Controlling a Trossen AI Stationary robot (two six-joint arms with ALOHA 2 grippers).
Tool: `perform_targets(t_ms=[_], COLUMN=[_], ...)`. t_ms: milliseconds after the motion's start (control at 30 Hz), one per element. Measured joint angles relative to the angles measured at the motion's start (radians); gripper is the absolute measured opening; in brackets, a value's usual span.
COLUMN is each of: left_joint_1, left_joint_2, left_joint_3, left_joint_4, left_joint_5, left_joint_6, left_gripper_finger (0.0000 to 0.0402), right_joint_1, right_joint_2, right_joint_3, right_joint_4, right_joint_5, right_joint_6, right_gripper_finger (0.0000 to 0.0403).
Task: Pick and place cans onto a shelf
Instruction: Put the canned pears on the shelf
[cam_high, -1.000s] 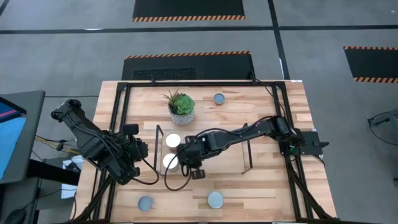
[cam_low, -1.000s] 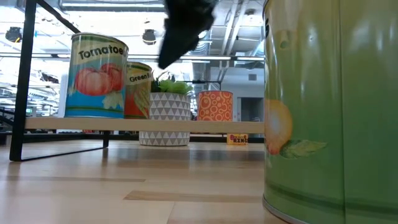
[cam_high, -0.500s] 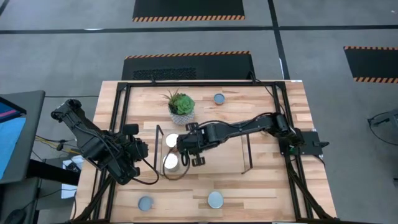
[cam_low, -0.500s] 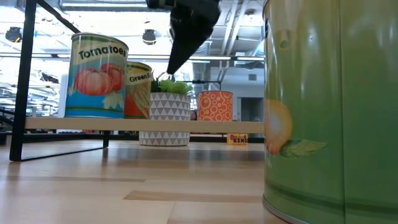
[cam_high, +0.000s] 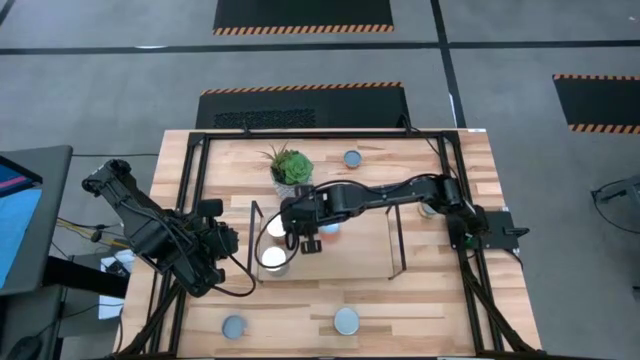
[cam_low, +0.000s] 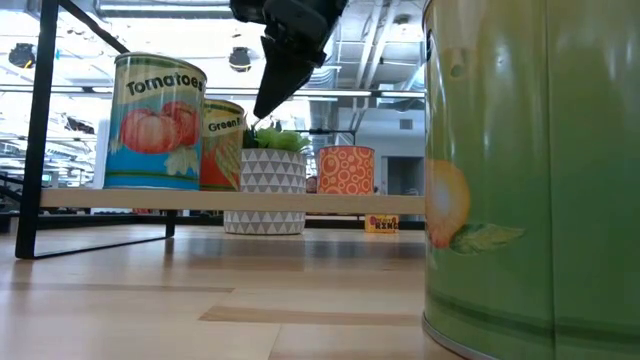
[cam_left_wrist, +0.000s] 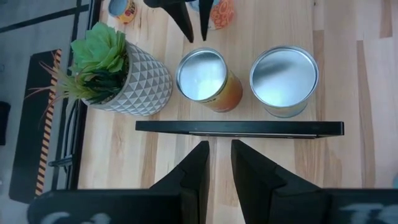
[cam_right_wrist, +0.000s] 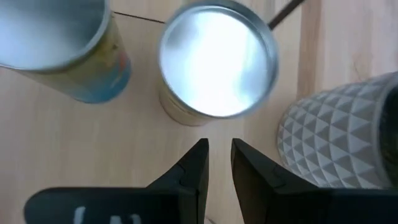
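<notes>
Shelf (cam_high: 350, 250) already carries two cans (cam_high: 275, 258) at its left end, both upright. Your right gripper (cam_high: 305, 238) hangs just beside them, fingers narrowly parted and holding nothing. Remaining cans stand well apart on the table (cam_high: 440, 300): the far can (cam_high: 351, 158) by the plant (cam_high: 291, 172), two near the front edge (cam_high: 346, 320), one right of the shelf. Left gripper (cam_left_wrist: 217, 163) waits off the shelf's left end, likewise narrow and empty. Judged nearest for the far can: the right arm.

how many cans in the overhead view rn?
7. Two cans at the left end of the shelf, one mid-shelf, partly hidden, one near the far edge, two near the front edge, one right of the shelf, partly hidden under the right arm.
</notes>
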Motion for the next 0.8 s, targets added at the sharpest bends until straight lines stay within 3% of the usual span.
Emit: perform_targets(t_ms=[300, 800], left_joint_1=[0.000, 0.000], left_joint_2=[0.000, 0.000], left_joint_3=[0.000, 0.000], left_joint_4=[0.000, 0.000], left_joint_5=[0.000, -0.001], left_joint_6=[0.000, -0.002], left_gripper_finger=[0.0057, 0.0057], right_joint_1=[0.002, 0.008], right_joint_2=[0.000, 0.000], right_joint_3=[0.000, 0.000], right_joint_4=[0.068, 0.019], right_joint_5=[-0.008, 0.035], right_joint_6=[0.000, 0.017], right_gripper_finger=[0.0091, 0.0091])
